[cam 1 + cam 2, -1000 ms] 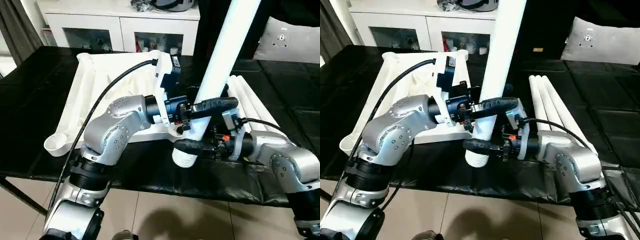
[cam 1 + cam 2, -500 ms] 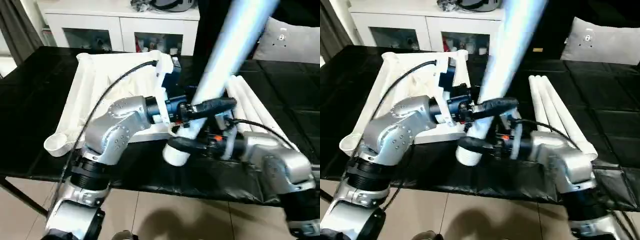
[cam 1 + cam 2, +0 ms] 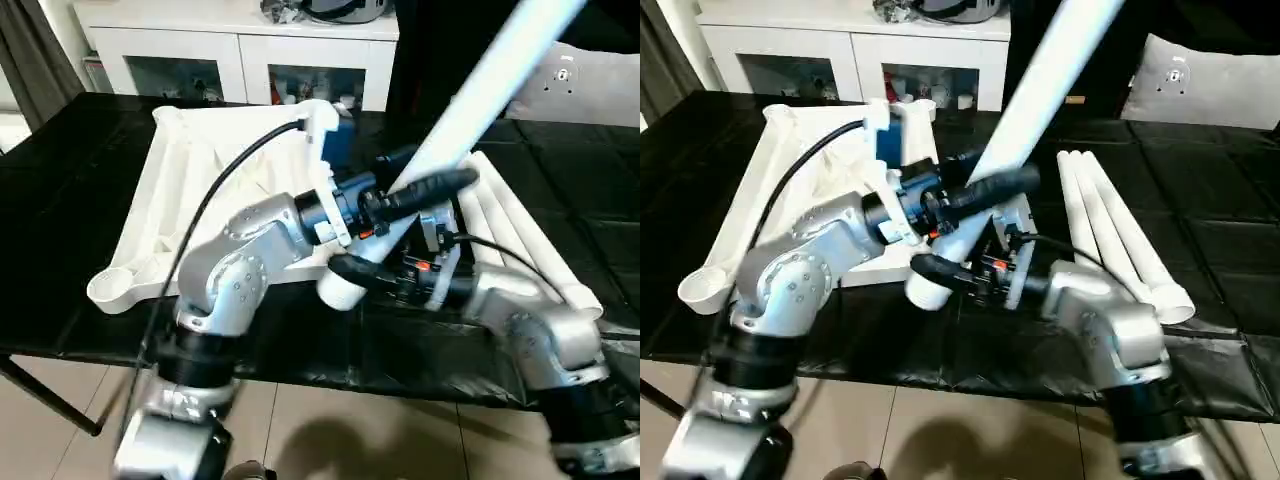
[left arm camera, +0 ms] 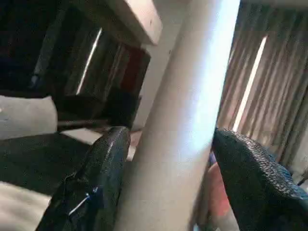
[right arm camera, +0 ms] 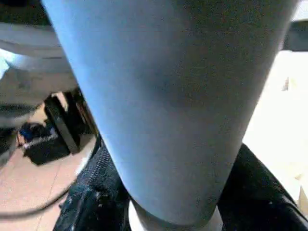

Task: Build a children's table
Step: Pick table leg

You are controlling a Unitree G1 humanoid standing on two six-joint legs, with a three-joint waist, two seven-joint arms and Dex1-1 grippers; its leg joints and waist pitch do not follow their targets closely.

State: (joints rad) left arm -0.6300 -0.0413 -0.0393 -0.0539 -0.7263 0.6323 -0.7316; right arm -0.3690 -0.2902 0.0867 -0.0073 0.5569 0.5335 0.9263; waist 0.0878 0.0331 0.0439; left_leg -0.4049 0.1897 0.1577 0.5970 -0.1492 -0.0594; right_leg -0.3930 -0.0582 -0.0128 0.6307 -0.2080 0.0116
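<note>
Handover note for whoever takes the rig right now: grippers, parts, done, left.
Right gripper: shut on the leg near its thick end, leg tilted, thin end up toward the robot's right.
Left gripper: its fingers straddle the same leg; a gap shows at one finger, so whether it grips is unclear.
Tabletop: underside up on the black-covered bench, near-left corner socket empty.
Three spare legs: lying side by side on the robot's right.
Done: one leg lifted.
Left: seat this leg in a socket, then the rest; no leg visibly fitted.
</note>
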